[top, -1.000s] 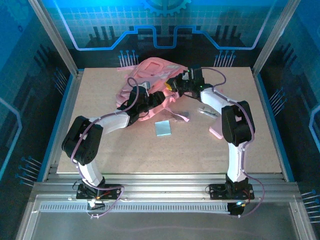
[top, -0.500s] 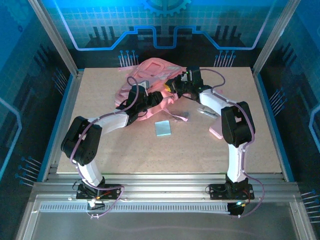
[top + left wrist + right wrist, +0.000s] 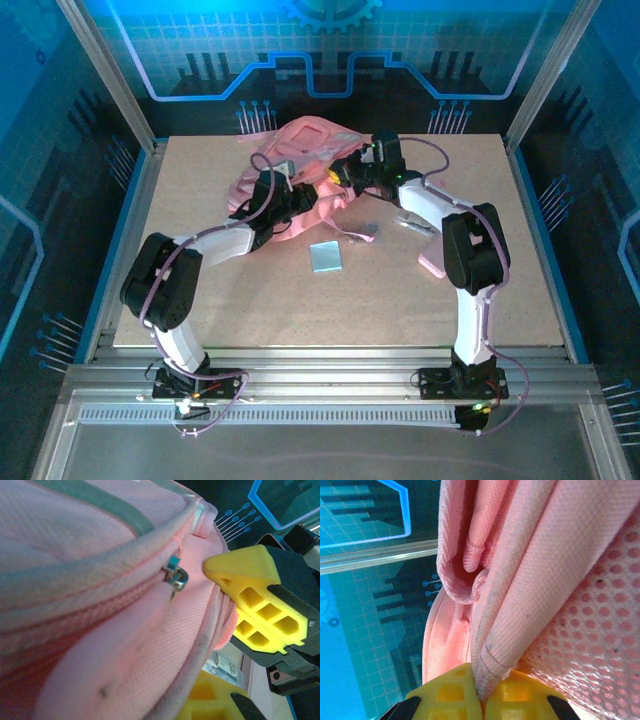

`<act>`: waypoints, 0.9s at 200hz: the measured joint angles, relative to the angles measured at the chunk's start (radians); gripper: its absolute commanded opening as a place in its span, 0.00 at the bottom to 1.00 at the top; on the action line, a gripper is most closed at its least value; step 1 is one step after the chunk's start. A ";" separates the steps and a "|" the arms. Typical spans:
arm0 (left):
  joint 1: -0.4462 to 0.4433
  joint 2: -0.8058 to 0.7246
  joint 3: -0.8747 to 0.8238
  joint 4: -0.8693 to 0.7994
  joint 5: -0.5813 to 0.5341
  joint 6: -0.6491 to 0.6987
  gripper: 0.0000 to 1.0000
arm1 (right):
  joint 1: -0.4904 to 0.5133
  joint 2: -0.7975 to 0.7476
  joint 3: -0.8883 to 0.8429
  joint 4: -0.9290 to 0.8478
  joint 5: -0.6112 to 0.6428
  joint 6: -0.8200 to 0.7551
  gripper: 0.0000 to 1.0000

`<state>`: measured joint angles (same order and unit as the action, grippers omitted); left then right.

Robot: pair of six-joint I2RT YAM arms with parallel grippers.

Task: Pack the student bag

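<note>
Your backpack (image 3: 305, 140) is soft woven pink cloth with grey bands, slumped at the far middle of the counter (image 3: 200, 300), with a metal zipper pull (image 3: 175, 575) on its seam. There's open room on the near half, around a blue square (image 3: 325, 257). Both arms reach forward, elbows out. The left end effector (image 3: 286, 197) is clamped on the backpack's edge, and the right end effector (image 3: 481, 692) pinches a fold tight.

A robot lab cell: a left arm (image 3: 165, 290) and a right arm (image 3: 470, 250) are bolted to an aluminium rail (image 3: 330, 375) at the near edge of a tan table (image 3: 380, 300). Metal posts (image 3: 105, 70) and blue walls (image 3: 420, 40) printed with circuit traces and a gear (image 3: 330, 10) fence it in.
</note>
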<state>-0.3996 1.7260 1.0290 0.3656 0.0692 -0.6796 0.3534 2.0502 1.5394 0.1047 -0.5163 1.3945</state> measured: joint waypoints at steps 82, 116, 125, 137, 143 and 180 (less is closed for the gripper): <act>0.109 -0.240 -0.084 -0.298 0.073 0.103 0.00 | 0.004 0.000 0.043 -0.113 -0.076 -0.097 0.00; 0.153 -0.266 -0.084 -0.410 0.130 0.171 0.00 | 0.003 0.003 0.076 -0.190 -0.088 -0.153 0.00; 0.165 -0.273 -0.080 -0.444 0.142 0.198 0.00 | 0.003 0.013 0.103 -0.220 -0.094 -0.175 0.00; 0.176 -0.281 -0.064 -0.502 0.154 0.238 0.00 | 0.000 0.036 0.153 -0.260 -0.096 -0.202 0.00; 0.182 -0.285 -0.051 -0.534 0.159 0.256 0.00 | -0.005 0.054 0.186 -0.280 -0.097 -0.216 0.00; 0.188 -0.298 0.018 -0.655 0.202 0.323 0.00 | -0.056 0.164 0.368 -0.410 -0.114 -0.303 0.21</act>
<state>-0.2115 1.4277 1.0473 -0.2890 0.2714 -0.3561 0.2974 2.2139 1.9076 -0.3054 -0.6308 1.0912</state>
